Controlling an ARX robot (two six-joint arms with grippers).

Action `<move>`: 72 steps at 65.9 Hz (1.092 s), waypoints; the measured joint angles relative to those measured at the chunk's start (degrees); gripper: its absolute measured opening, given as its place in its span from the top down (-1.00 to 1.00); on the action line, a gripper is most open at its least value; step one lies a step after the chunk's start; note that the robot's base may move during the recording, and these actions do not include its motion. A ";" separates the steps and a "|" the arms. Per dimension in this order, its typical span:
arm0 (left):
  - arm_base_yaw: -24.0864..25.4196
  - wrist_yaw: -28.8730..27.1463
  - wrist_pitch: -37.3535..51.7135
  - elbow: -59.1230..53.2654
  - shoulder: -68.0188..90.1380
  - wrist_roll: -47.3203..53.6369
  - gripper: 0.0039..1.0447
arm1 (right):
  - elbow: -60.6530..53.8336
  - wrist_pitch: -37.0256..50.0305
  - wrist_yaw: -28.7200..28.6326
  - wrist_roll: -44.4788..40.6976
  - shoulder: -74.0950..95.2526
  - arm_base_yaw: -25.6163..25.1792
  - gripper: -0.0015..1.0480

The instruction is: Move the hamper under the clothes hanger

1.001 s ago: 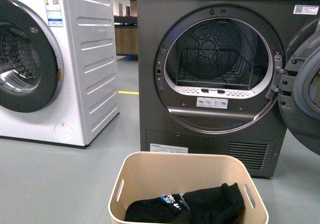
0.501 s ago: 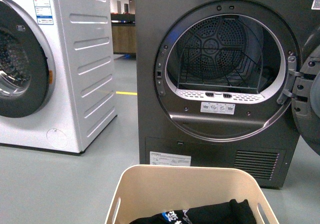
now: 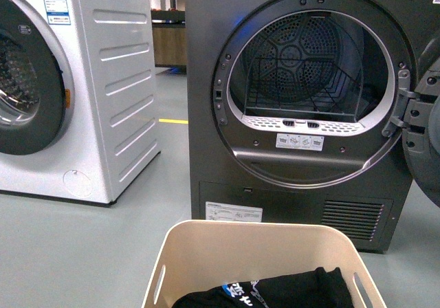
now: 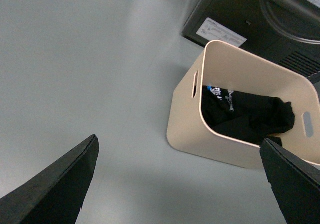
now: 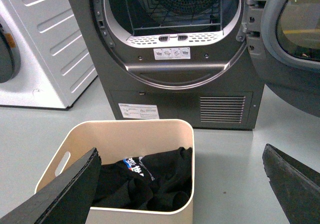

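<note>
Grey floor [image 3: 75,253], hamper [image 3: 261,249] beyond spread jaws

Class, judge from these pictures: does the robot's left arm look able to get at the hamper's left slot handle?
Probably yes. The left gripper is open, only floor lies between it and the hamper, and nothing covers that side's slot handle.

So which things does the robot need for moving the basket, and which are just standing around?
For the job: the beige hamper, with black clothes lying in it; the clothes hanger, which no picture shows.
Just standing around: the grey dryer with its door open; the white washing machine beside it.
</note>
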 joint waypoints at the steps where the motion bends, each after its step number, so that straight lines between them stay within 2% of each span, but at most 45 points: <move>1: 0.13 0.13 0.77 0.37 1.05 0.17 -0.88 | 0.74 1.25 -0.37 -0.20 2.21 -0.11 -0.85; 11: 0.26 1.75 12.46 9.25 21.33 3.65 -0.88 | 8.76 9.86 -2.12 -3.91 22.58 -1.18 -0.85; 14: -0.15 0.50 14.25 12.00 26.32 5.11 -0.88 | 12.24 12.15 -2.10 -5.62 29.73 -1.77 -0.85; 25: -0.76 -4.50 13.35 22.03 44.19 11.17 -0.88 | 23.47 15.45 -0.26 -8.61 50.25 -3.82 -0.85; 34: -0.20 -8.02 14.67 26.05 54.16 16.96 -0.88 | 29.99 16.37 2.12 -10.56 63.58 -4.98 -0.85; 47: -0.20 -8.22 17.94 30.97 64.37 20.13 -0.88 | 37.07 17.46 4.61 -12.22 78.09 -5.46 -0.85; 72: -9.62 -11.02 18.34 44.44 80.08 15.69 -0.88 | 47.71 17.73 6.12 -13.57 92.85 -3.10 -0.85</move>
